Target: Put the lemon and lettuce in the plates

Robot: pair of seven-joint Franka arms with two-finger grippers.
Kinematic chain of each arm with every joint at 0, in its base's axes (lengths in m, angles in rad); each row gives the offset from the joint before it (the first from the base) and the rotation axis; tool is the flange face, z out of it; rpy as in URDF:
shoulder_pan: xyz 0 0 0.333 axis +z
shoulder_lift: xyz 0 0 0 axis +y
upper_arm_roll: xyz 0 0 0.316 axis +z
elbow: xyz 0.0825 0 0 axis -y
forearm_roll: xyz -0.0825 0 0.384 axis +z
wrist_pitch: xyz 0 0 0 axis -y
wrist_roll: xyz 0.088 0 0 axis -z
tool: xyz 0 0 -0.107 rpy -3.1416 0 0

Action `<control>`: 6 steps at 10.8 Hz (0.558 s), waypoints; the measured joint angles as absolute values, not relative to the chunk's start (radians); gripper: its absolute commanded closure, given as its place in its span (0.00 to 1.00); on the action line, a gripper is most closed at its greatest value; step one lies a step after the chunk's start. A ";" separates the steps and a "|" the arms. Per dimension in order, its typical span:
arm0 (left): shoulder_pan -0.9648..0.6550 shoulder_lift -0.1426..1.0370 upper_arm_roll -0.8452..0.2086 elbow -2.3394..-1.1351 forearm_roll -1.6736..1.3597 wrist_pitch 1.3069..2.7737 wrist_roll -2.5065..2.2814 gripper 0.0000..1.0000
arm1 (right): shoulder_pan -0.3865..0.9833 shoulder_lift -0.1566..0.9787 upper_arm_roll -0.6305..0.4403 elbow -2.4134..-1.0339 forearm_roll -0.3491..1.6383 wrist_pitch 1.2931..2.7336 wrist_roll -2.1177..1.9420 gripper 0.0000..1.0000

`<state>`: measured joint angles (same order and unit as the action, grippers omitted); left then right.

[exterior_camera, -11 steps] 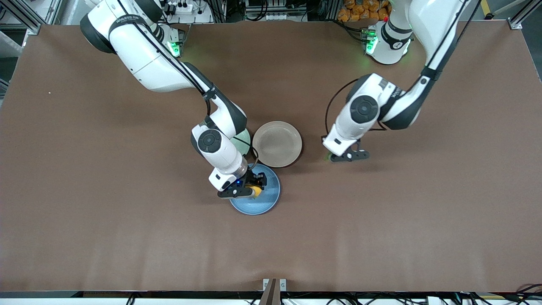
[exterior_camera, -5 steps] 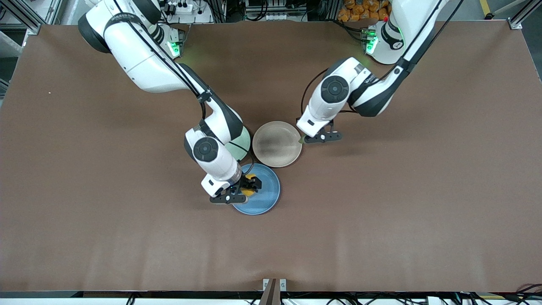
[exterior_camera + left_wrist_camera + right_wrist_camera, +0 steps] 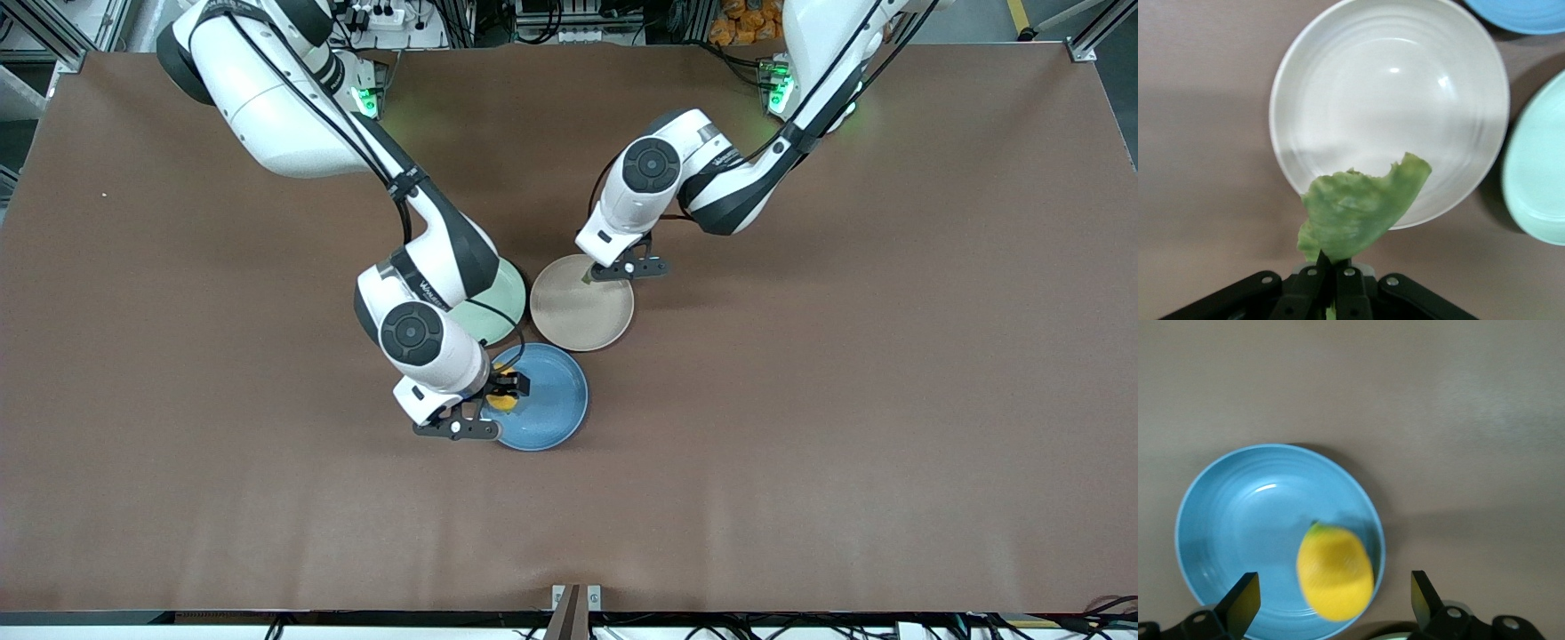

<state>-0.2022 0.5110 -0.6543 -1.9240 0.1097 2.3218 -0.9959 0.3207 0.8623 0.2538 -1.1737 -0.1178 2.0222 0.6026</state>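
The yellow lemon (image 3: 503, 402) lies in the blue plate (image 3: 556, 404), near the rim at the right arm's end. My right gripper (image 3: 500, 391) hangs just over it, open, fingers wide on either side of the lemon (image 3: 1335, 572) and not touching it. My left gripper (image 3: 589, 276) is shut on the green lettuce (image 3: 587, 278) leaf and holds it above the rim of the beige-pink plate (image 3: 578, 316). In the left wrist view the lettuce (image 3: 1358, 210) hangs from the gripper (image 3: 1331, 265) over that plate's (image 3: 1391, 87) edge.
A pale mint-green plate (image 3: 493, 302) lies beside the beige-pink plate, partly under the right arm, and touches the blue plate's neighbourhood. The three plates sit close together mid-table. Brown table surface surrounds them on all sides.
My left gripper carried the lettuce from bare table toward the right arm's end, to the beige-pink plate's rim. My right gripper let go of the lemon and shifted toward the blue plate's edge.
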 measured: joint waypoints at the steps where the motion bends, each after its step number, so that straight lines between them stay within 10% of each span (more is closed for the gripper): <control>1: -0.204 0.537 -0.651 -1.895 0.121 2.322 -0.996 0.00 | 0.295 0.855 0.253 -1.159 -0.101 1.999 0.555 0.00; 6: -0.208 0.590 -0.625 -1.800 0.166 2.323 -1.028 0.00 | 0.124 0.628 0.190 -1.301 -0.040 1.905 0.227 0.00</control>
